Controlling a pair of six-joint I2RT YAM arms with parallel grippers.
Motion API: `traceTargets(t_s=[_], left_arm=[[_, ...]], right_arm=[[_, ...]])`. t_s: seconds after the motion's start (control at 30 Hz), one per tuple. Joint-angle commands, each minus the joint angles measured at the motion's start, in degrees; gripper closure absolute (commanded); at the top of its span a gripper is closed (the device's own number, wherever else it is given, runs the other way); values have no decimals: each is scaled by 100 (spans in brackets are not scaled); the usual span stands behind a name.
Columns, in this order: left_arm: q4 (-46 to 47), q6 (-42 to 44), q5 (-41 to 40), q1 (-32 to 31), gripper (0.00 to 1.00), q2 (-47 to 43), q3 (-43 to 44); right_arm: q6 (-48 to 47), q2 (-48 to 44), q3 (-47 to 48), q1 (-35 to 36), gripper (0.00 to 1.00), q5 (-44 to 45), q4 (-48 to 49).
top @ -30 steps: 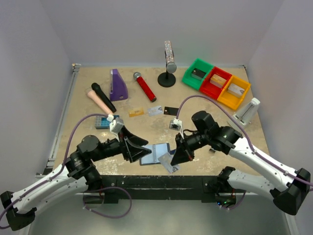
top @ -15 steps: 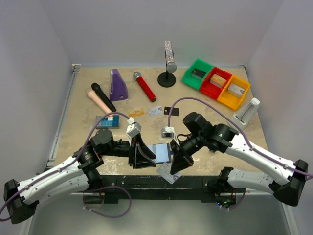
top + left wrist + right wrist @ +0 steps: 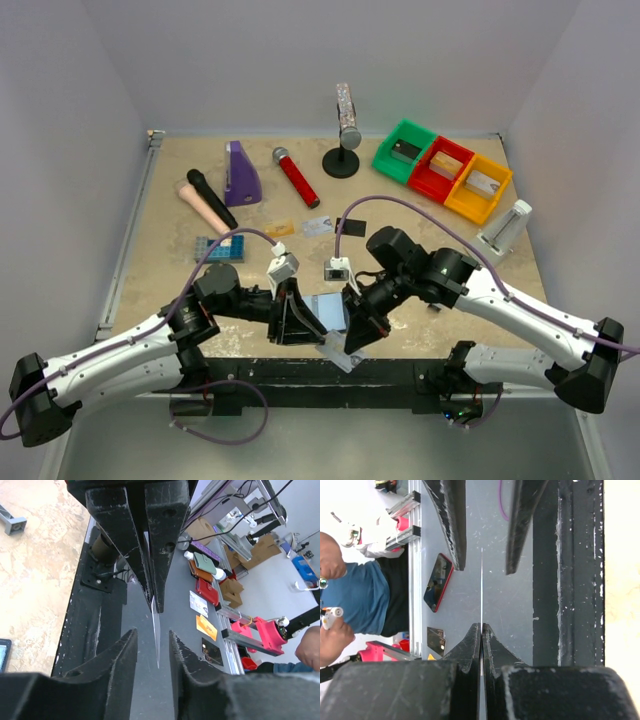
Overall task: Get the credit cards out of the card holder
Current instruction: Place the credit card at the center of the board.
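Here's the pale, thin silvery-white card, edge-on in both wrist views, a hairline against the grey floor beyond the desk. The right pincer is clamped on one end of it, jaws pressed flat together with the card between. The card's free end pokes out between the fingers of the left pincer, whose jaws stand apart, one either side of the card, a sliver of daylight on each side, not touching.

In the overhead view, lower centre, that card hangs out over the black front rail of the desk. Just above it lies the dark navy folding card holder, open, its blue-grey inside up, near the front edge between the two pincers.

Further up, mid-frame, three cards sit in a row on the desk: an orange-gold card, a silvery-white card with print whose dark markings are too small to read, and a black card. All three are well apart from the holder.

Left of centre, a studded blue toy-brick block rests beside the left arm's cable. In the upper right is a row of green, red and yellow bins; no lettering on them is legible.
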Motion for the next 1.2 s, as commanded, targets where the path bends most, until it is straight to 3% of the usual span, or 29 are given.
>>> traceTargets(t_s=[0.0,0.37,0.5,0.6,0.67,0.73,0.8,0.9,1.0,1.17], left_arm=[[347,-42,181,-74,66,63,96],[461,-103,225,-162,75,194,69],[514,-121,234,-180,86,221,34],[523,-121,234,-189,100,212,8],[523,-121,208,-189,100,186,-10],[549,-130,138,-189,100,125,-71],[549,-130,-12,-189,100,20,-150],[462,-112,-362,-180,100,-209,-282],[347,-112,-1126,-154,100,-577,-458],[163,-375,-3304,-118,100,-1561,-949]], right_arm=[[-99,-5,263,43,100,61,-41],[-126,74,386,78,100,140,-102],[-126,92,412,87,100,149,-103],[-134,83,421,96,100,166,-120],[-108,57,421,96,100,263,-138],[-29,-31,395,96,88,456,-120],[155,-145,360,87,57,675,-6],[348,-365,360,43,27,1158,56],[690,-759,246,-97,21,1799,274],[1692,-2007,-666,-457,21,3144,1284]])
